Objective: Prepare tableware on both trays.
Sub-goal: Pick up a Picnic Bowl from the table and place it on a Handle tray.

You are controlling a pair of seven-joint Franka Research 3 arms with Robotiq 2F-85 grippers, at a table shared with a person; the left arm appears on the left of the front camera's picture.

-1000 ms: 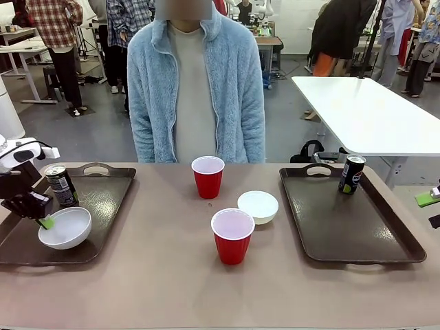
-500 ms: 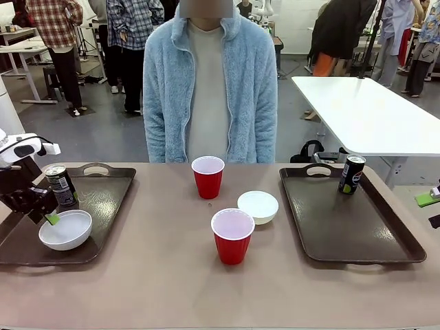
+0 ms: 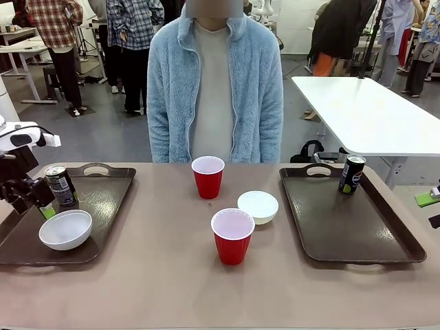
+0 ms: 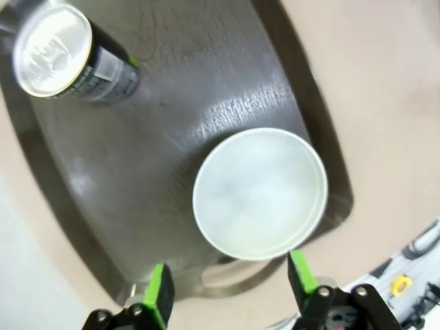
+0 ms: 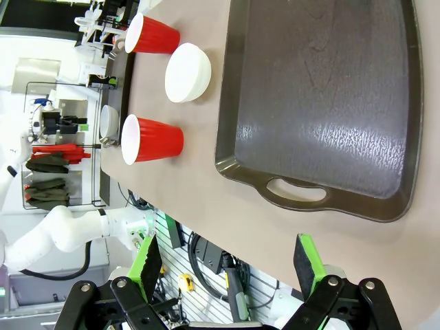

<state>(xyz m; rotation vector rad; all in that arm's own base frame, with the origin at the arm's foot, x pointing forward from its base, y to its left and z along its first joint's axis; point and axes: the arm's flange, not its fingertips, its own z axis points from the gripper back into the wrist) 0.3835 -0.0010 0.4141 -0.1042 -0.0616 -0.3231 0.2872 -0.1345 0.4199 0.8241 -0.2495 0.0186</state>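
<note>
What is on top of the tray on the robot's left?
A white bowl and a dark drink can stand on the left tray, apart from each other. The bowl looks empty. The tray surface around both is uncovered, so it can be seen.

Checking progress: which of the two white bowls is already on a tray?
The bowl on the left tray, near the can; the other bowl rests directly on the table, at its middle.

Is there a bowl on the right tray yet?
No, the right tray carries just a can, and the loose bowl sits on the table left of it.
</note>
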